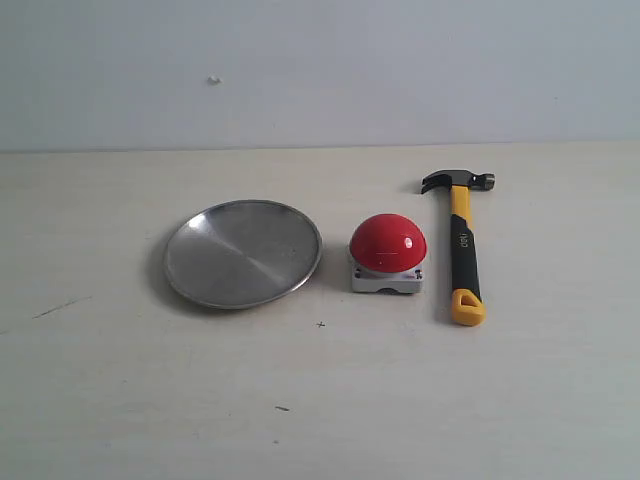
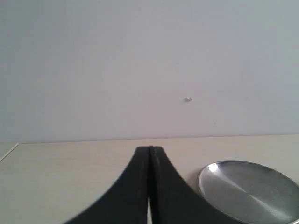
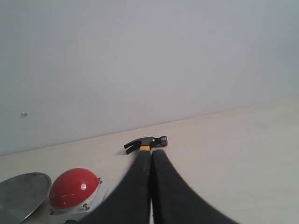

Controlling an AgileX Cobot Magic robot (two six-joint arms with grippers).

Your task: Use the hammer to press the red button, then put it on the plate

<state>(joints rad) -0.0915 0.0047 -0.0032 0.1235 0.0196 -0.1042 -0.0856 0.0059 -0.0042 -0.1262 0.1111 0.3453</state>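
The hammer lies flat on the table at the right, dark head toward the wall, yellow loop toward the front. The red button sits on its grey-white base just left of it. The silver plate rests further left. No gripper shows in the exterior view. In the right wrist view my right gripper is shut and empty, its fingers hiding the handle; only the hammer head shows beyond the tips, with the red button beside them. My left gripper is shut and empty, the plate beside it.
A pale wooden table runs back to a plain grey-white wall. A few small dark marks dot the tabletop near the front.
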